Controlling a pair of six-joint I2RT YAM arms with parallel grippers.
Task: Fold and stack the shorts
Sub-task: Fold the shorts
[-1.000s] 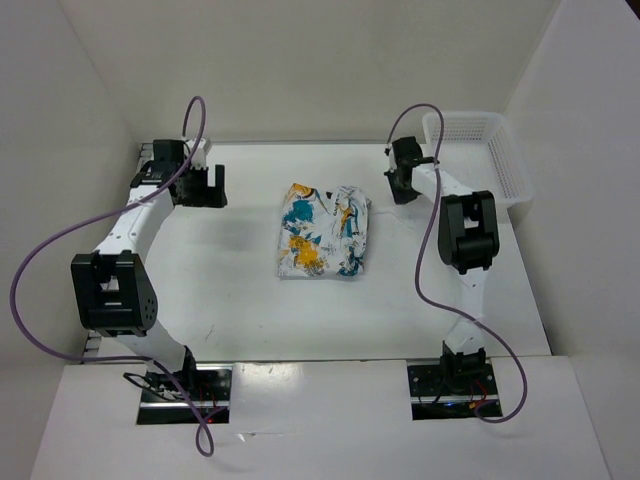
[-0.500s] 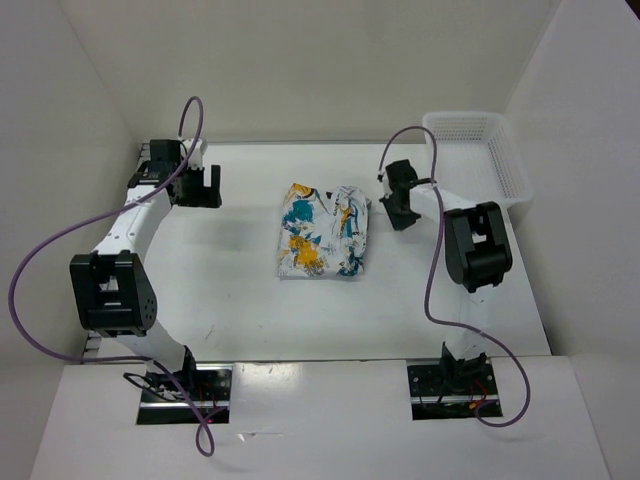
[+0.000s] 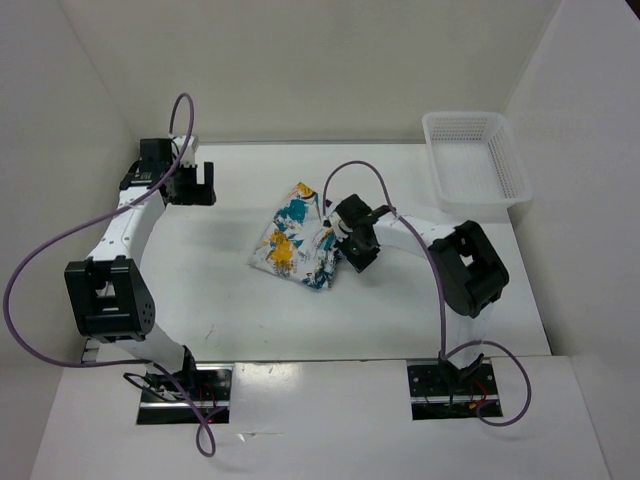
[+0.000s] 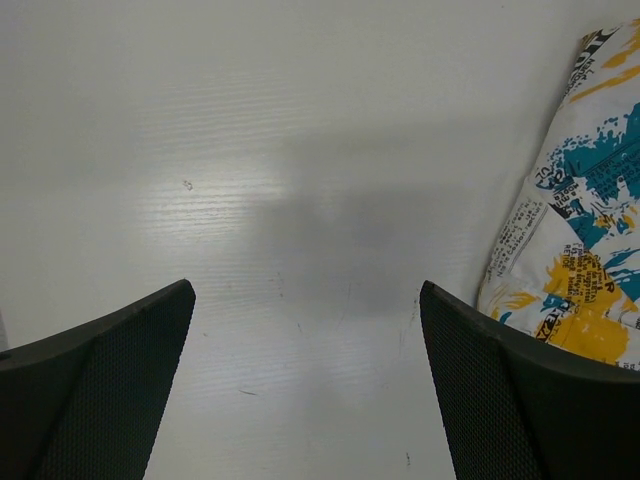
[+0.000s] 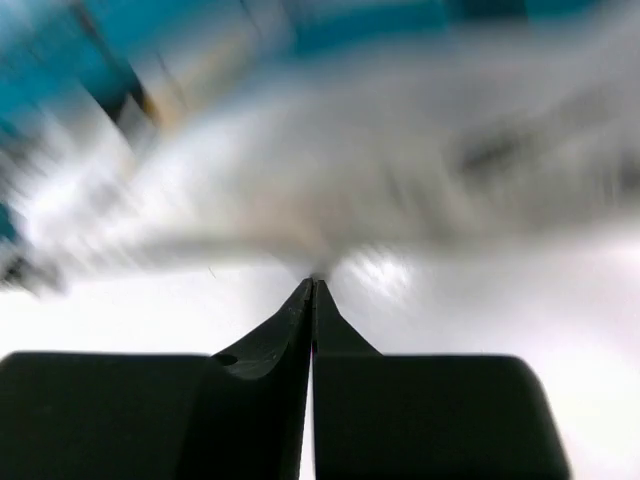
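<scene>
Your shorts lie folded into a small packet near the middle of the table, turned askew so that 1 corner points to the far side and the long edges run on a slant. The print of yellow-orange, teal and black faces up.

Your right gripper is down at the packet's right edge, touching the cloth or just beside it, with the right arm stretched inward from its base across the table. In the right wrist view its 2 fingers are pressed together along their whole length, the tips meeting right at the rim of the fabric. That fabric fills the upper half of the view as a heavy blur of white and teal. You see no cloth drawn in between the fingers, so the jaws read as closed on nothing.

Your left gripper hangs over the far left part of the table, well apart from the shorts. Its jaws are spread wide. In the left wrist view the 2 dark fingers frame bare white tabletop, and the left edge of the packet shows just beside the right-hand finger at the frame's border.

The white mesh basket sits in the far right corner of the table, well apart from both the shorts and the grippers.
</scene>
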